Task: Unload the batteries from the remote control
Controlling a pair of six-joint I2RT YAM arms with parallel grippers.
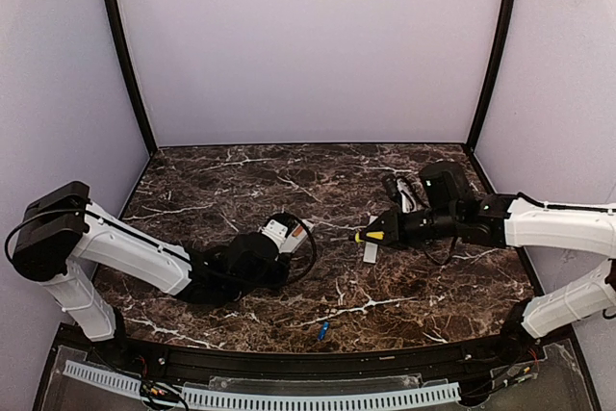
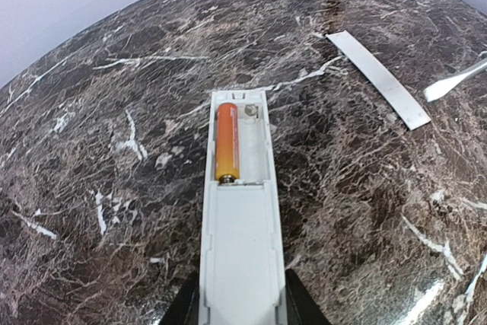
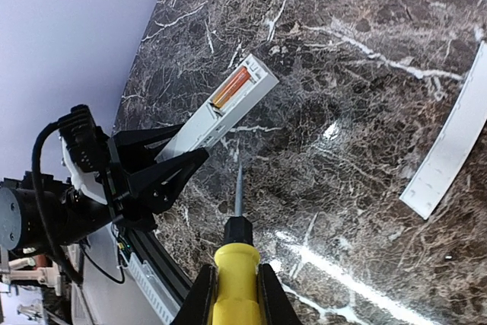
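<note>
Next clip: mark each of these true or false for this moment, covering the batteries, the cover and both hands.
1. The orange battery sits in the remote control. True.
2. The blue battery sits beside it in the compartment. False: it lies on the table, near the front edge.
3. The right hand holds the screwdriver. True.
4. The back cover is fitted on the remote control. False: it lies apart on the table.
5. The left hand grips the remote control. True.
</note>
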